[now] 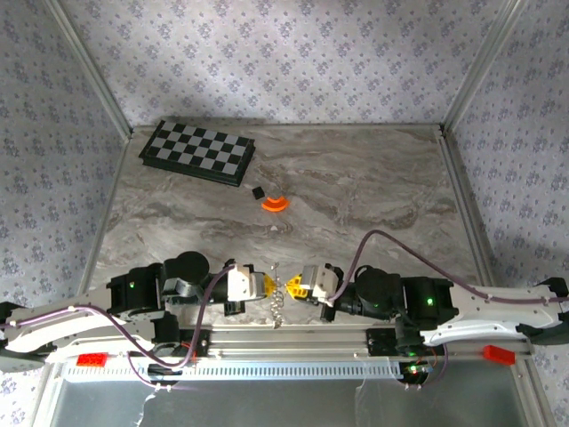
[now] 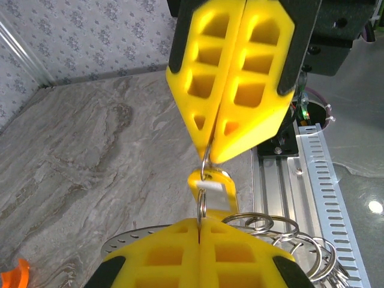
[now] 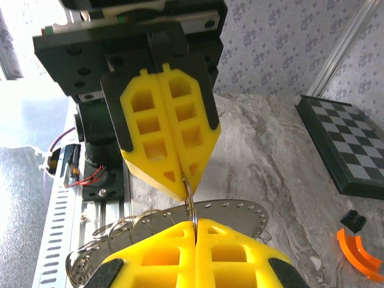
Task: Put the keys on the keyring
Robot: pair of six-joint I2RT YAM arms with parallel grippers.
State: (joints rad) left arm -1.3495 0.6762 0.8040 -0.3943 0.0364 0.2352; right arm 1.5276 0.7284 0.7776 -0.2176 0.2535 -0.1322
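Yellow and tiny, the key (image 2: 211, 191) hangs on a thin wire loop of the keyring (image 3: 240, 210), whose silvery plate and bunch of spare loops dangle just below, above the near edge of the table (image 1: 356, 196). We see the left gripper (image 2: 198, 234) and the right gripper (image 2: 213, 129) meeting tip to tip, each with its yellow fingers pressed together on a loop of its own. We judge that the threading step is in hand and close to done: the key seems to ride the wire, though we cannot tell whether it has passed the split end. Next we would have one arm hold firm while the other works the key round the coil, gently, lest the thin wire slip out. Close together on the marble lie the orange disc (image 1: 275, 204), the black cube (image 1: 258, 191) and the checkered board (image 1: 197, 151)
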